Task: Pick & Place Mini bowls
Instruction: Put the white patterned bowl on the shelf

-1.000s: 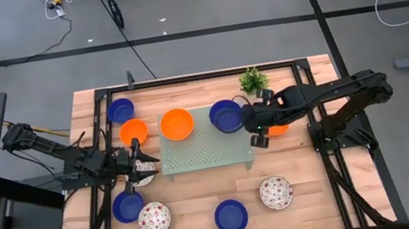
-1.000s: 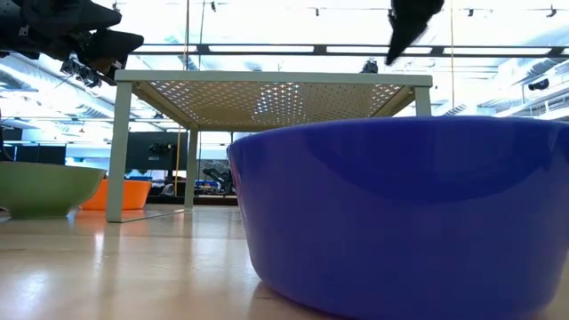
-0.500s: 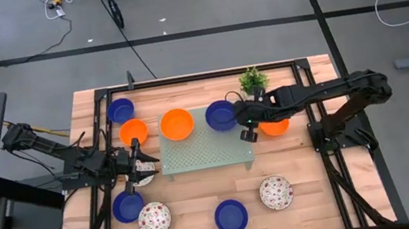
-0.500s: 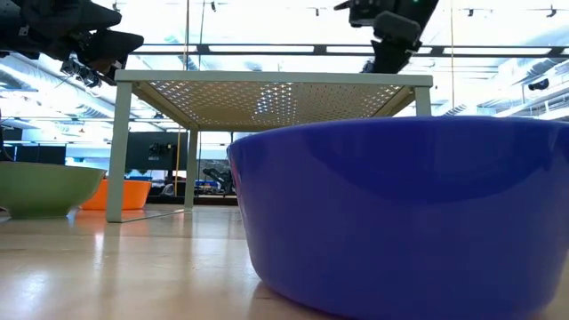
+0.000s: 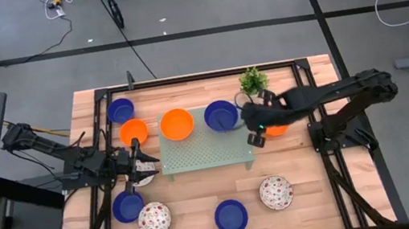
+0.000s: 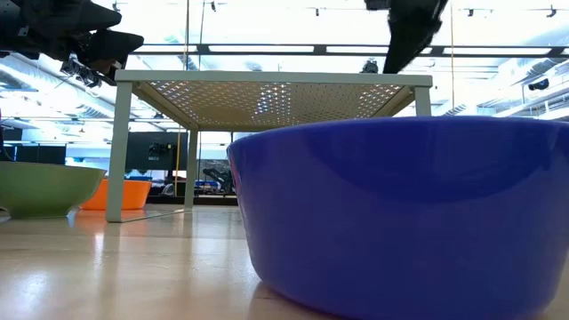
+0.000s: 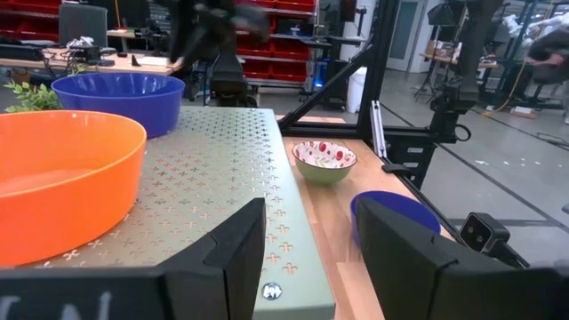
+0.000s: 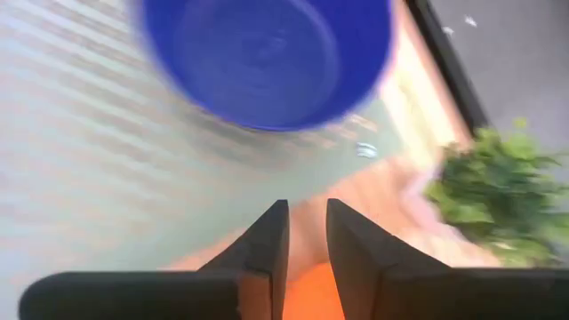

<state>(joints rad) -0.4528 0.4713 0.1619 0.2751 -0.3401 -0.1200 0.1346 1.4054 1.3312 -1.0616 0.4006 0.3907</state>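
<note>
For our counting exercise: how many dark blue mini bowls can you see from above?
4 dark blue bowls: one on the pale green tray, one at the table's far left, one front left, one front centre. Another may be hidden.

Both arms are dark, near black, built of slim jointed segments mounted on black frame rails at the worktop's (image 5: pixel 202 204) sides. The left end effector (image 7: pixel 302 258) has two broad, matte black fingers (image 7: pixel 233 253) with rounded edges; pale lettering marks the body just beneath them. The right end effector (image 8: pixel 307 244) shows two narrower dark fingers (image 8: pixel 267 244), tapering to blunt tips. A small green light glows near the right wrist.
</note>
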